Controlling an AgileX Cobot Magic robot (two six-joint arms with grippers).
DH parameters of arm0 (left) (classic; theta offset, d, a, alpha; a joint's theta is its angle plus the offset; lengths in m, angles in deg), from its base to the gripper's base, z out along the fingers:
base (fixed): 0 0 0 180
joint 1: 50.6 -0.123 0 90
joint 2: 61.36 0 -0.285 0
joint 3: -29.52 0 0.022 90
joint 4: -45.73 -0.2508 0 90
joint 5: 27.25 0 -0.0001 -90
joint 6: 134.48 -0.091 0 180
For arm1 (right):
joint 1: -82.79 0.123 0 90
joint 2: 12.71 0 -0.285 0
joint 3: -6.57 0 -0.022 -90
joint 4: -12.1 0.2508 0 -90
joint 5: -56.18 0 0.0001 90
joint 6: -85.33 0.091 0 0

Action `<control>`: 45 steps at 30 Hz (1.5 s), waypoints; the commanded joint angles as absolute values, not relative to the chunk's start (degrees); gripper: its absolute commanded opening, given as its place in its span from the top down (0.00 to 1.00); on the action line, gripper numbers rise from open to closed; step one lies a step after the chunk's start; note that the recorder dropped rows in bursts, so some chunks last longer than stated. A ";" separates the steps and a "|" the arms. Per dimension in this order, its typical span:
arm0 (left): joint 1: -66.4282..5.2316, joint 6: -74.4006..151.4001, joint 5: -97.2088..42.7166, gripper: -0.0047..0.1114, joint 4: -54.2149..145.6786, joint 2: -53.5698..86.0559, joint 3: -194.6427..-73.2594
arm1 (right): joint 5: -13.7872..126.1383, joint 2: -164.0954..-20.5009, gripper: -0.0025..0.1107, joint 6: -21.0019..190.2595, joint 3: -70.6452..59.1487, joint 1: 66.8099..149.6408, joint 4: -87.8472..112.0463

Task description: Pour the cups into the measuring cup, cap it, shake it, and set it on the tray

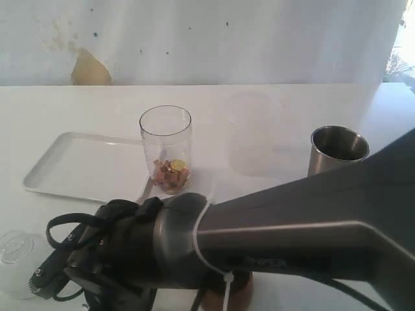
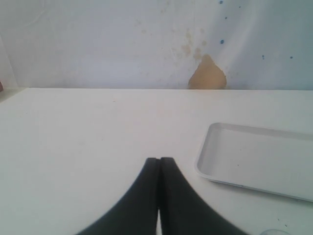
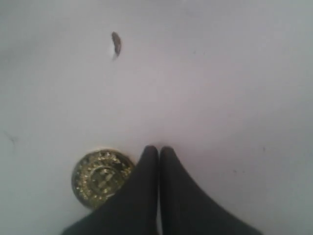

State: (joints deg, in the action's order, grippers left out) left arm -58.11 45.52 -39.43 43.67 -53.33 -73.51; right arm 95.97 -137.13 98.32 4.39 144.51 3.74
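Clearly, the right gripper is closed, its dark fingers pressed together with nothing between them, and it is held low over the white table. A gold coin lies flat just beside one fingertip, and a small brown crumb lies farther off. The left gripper is likewise closed on nothing, with the tray seen ahead of it to one side. In the exterior view much of the foreground is covered by a grey arm. Behind it the measuring cup stands upright and uncapped at the tray's right end; whether its base is on the tray or just beside it cannot be told. A small heap of brownish and gold pieces is held at its bottom. The steel tumbler stands upright well to the right, its contents lost in a dark interior. The wooden cup is glimpsed only as a brown patch under the arm. A frosted cup stands farther back between the two, and a clear domed lid lies at the near left.
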 commanded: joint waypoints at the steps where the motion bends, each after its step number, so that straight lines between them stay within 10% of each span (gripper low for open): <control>1: -57.82 45.52 -38.86 0.95 43.87 -53.57 -73.26 | 97.17 -138.52 0.98 95.59 4.89 144.11 7.37; 16: -57.82 45.52 -38.86 0.95 43.87 -53.57 -73.26 | 97.45 -135.30 0.98 86.08 1.39 165.08 24.50; 28: -57.82 45.52 -38.86 0.95 43.87 -53.57 -73.26 | 90.70 -128.00 0.98 94.72 2.06 157.32 5.00; 34: -57.82 45.52 -38.86 0.95 43.87 -53.57 -73.26 | 94.63 -128.52 0.55 91.59 1.95 167.99 -1.93; 45: -57.82 45.52 -38.86 0.95 43.87 -53.57 -73.26 | 94.09 -136.64 0.51 108.57 1.95 171.85 -26.94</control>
State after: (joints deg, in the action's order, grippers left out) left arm -58.11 45.52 -39.43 43.67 -53.33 -73.51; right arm 94.96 -136.01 105.91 2.02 171.41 -23.12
